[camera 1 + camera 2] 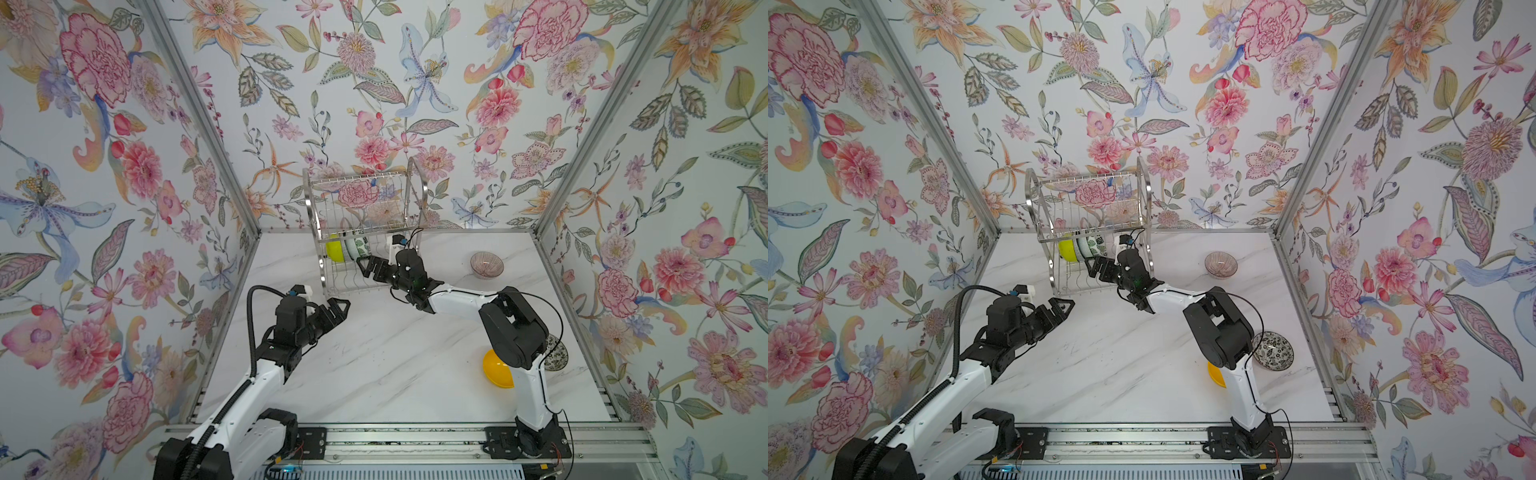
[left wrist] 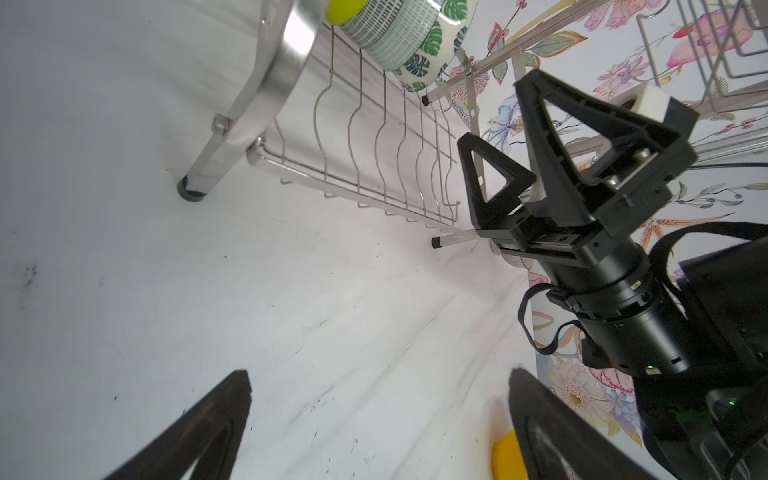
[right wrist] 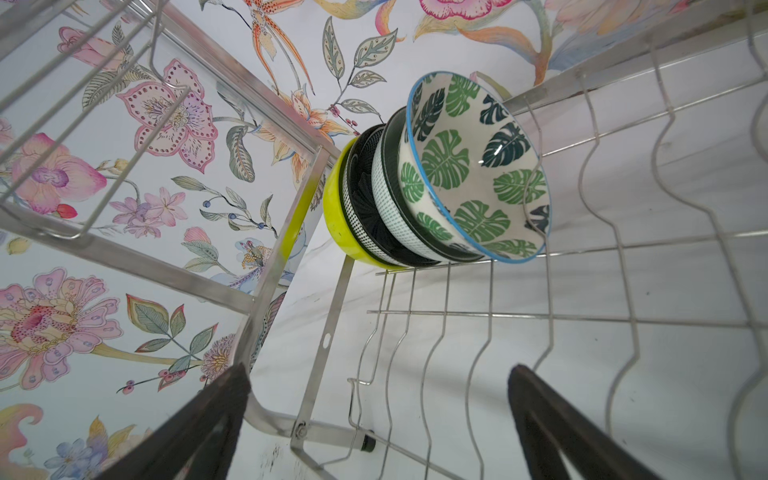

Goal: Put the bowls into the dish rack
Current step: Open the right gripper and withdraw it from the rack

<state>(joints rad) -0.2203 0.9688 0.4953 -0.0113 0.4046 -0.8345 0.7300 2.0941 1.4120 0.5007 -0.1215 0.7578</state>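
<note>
The silver dish rack [image 1: 308,199] stands at the back of the white table. On its lower tier several bowls lean on edge in a row: a lime green one [image 3: 345,232], two dark patterned ones, and a white leaf-print one [image 3: 478,166]. My right gripper [image 1: 365,266] is open and empty inside that tier, just right of the leaf bowl. My left gripper [image 1: 338,309] is open over the table, in front of the rack. A pinkish ribbed bowl [image 1: 486,264], an orange-yellow bowl [image 1: 496,369] and a black-and-white floral bowl [image 1: 1273,350] sit on the table at the right.
Floral walls with metal corner posts close in the table on three sides. The right arm's elbow [image 1: 515,328] hangs over the orange-yellow and floral bowls, partly hiding them. The rack's upper tier [image 1: 361,183] holds nothing.
</note>
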